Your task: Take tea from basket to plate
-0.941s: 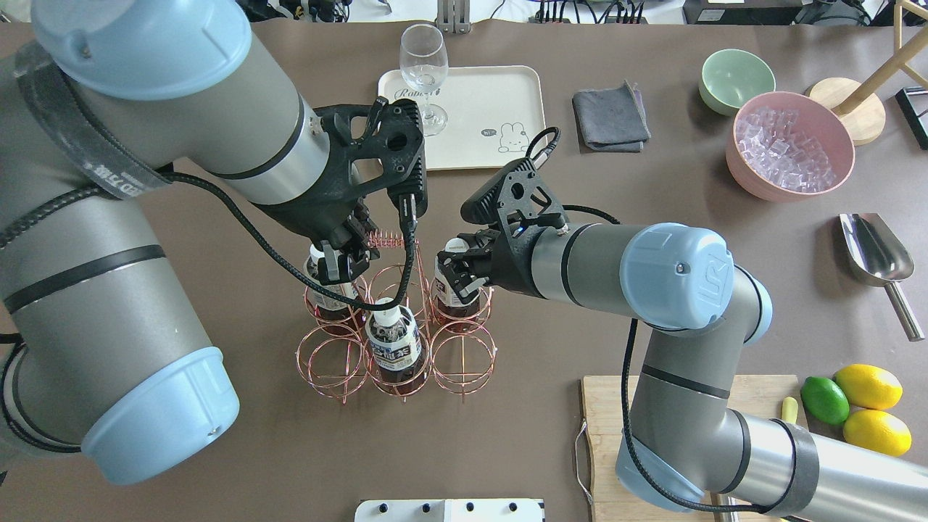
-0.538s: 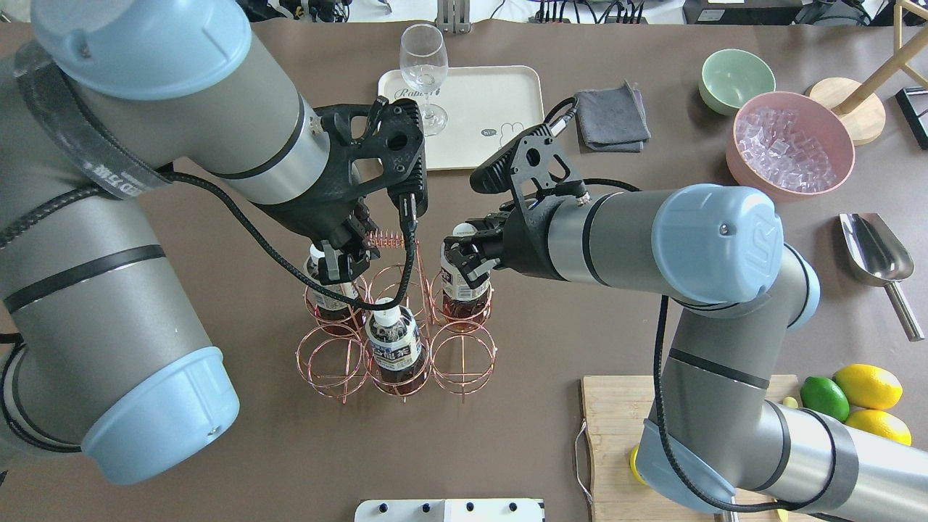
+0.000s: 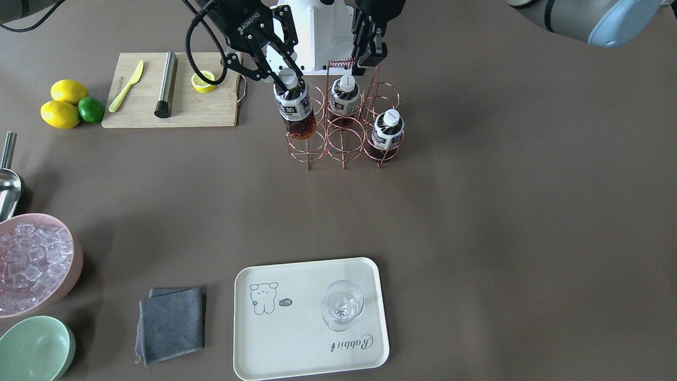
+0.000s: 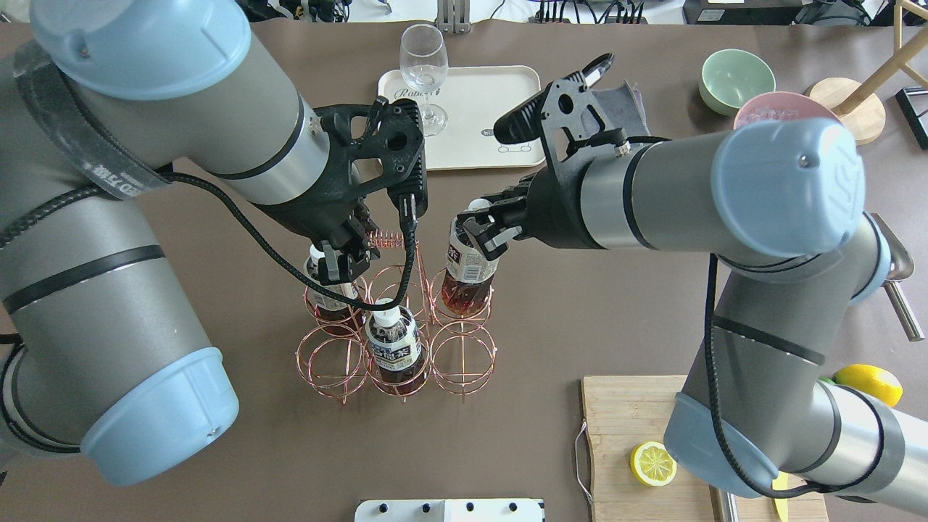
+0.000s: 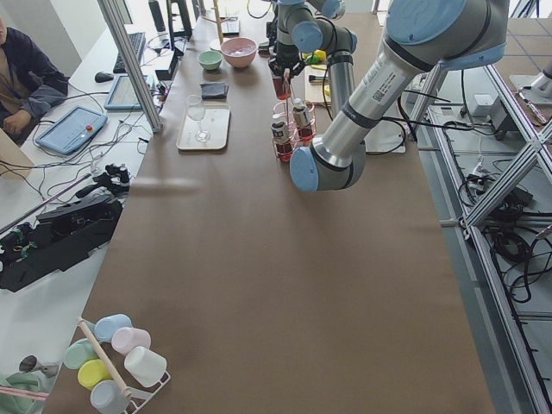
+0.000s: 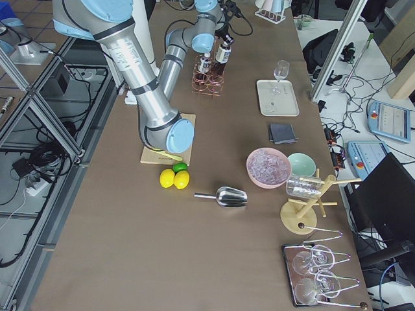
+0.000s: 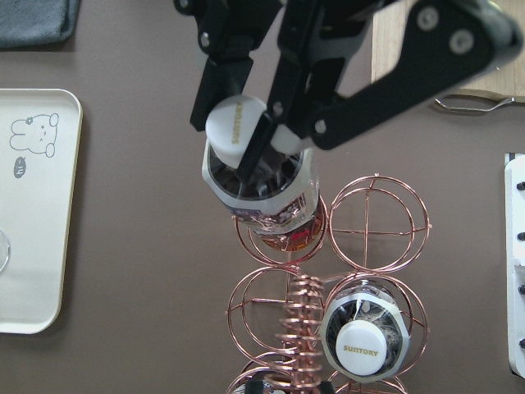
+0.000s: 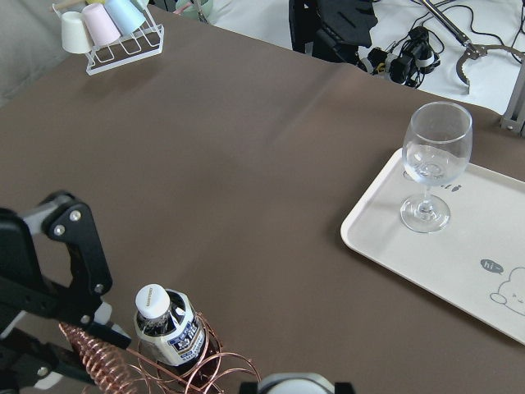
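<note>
My right gripper (image 4: 484, 235) is shut on the neck of a tea bottle (image 4: 467, 264) and holds it tilted, its base at the top ring of the basket's (image 4: 464, 362) right rear cell. The front view shows the same bottle (image 3: 296, 108) raised above the other two (image 3: 345, 100) (image 3: 389, 132), which stand in their cells. My left gripper (image 4: 341, 264) is shut on the basket's coiled handle (image 4: 384, 239). The cream plate (image 4: 493, 94) lies beyond the basket, with a stemmed glass (image 4: 424, 65) standing on it.
A grey cloth (image 3: 172, 323), a pink bowl of ice (image 3: 31, 264) and a green bowl (image 3: 34, 346) lie beside the plate. A cutting board (image 3: 169, 90) with a lemon half, a knife and a metal rod sits near the basket. A metal scoop (image 3: 8, 185) lies at the side.
My right gripper has risen and moved toward the plate, lifting its tea bottle up out of its cell. My left gripper and the basket have not moved.
</note>
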Robot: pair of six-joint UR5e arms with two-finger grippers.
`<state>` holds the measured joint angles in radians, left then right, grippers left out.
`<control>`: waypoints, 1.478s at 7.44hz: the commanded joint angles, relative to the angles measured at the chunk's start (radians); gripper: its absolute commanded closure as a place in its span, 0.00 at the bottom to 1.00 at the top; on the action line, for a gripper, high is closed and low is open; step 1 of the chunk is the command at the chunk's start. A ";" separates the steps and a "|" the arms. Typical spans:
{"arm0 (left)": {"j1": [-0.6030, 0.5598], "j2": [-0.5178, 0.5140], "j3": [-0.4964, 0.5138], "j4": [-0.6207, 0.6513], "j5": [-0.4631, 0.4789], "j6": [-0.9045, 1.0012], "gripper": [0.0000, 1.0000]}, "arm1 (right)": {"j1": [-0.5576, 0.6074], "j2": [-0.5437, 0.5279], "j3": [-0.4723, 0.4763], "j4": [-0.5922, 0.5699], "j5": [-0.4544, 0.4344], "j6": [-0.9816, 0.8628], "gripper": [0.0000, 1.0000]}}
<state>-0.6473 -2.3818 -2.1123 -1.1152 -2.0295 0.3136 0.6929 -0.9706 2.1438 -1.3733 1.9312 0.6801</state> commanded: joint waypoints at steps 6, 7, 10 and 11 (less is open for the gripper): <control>-0.005 -0.002 -0.002 0.000 0.000 0.001 1.00 | 0.413 0.048 -0.511 0.335 0.149 -0.053 1.00; -0.008 -0.002 -0.002 0.000 0.000 0.001 1.00 | 0.398 0.088 -0.613 0.429 0.100 -0.042 1.00; -0.009 0.000 0.000 0.000 0.000 0.001 1.00 | 0.271 0.205 -0.778 0.494 -0.139 0.019 1.00; -0.009 0.000 0.000 0.000 0.000 0.001 1.00 | 0.237 0.229 -0.807 0.494 -0.205 0.035 1.00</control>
<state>-0.6559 -2.3827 -2.1127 -1.1152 -2.0295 0.3145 0.9948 -0.7880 1.3980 -0.8897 1.8496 0.6891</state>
